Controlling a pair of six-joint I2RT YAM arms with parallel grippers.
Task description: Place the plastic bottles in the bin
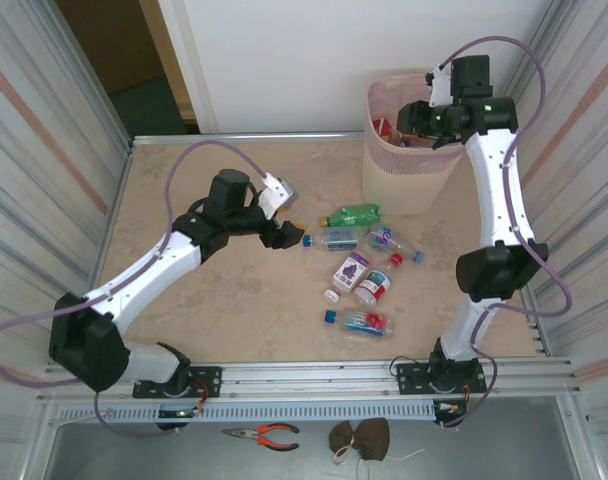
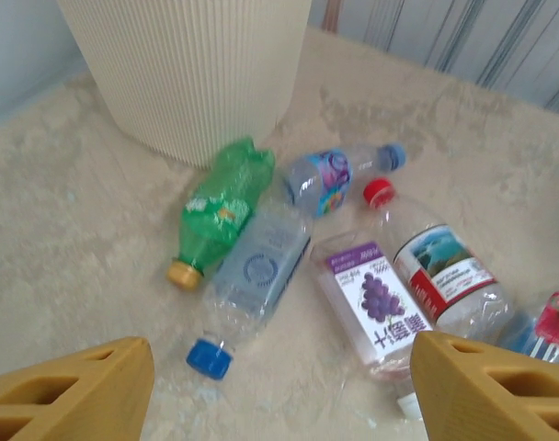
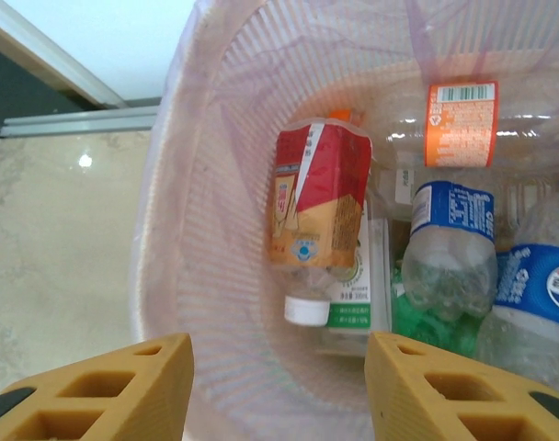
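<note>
Right gripper [image 3: 279, 390] hangs over the bin [image 1: 399, 185], jaws parted, nothing between them. Bottles lie inside, a red-labelled bottle [image 3: 318, 197] among them. Left gripper [image 2: 279, 395] also spread and empty, well above the table [image 1: 234, 310], facing the loose bottles [image 1: 359, 265] — the green bottle [image 2: 222, 207] lies just beside the bin's wall.

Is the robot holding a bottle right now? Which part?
Nothing is held. The left tool is open over small plastic bottles; the right tool is open over the tall cream-pink plastic bin.
</note>
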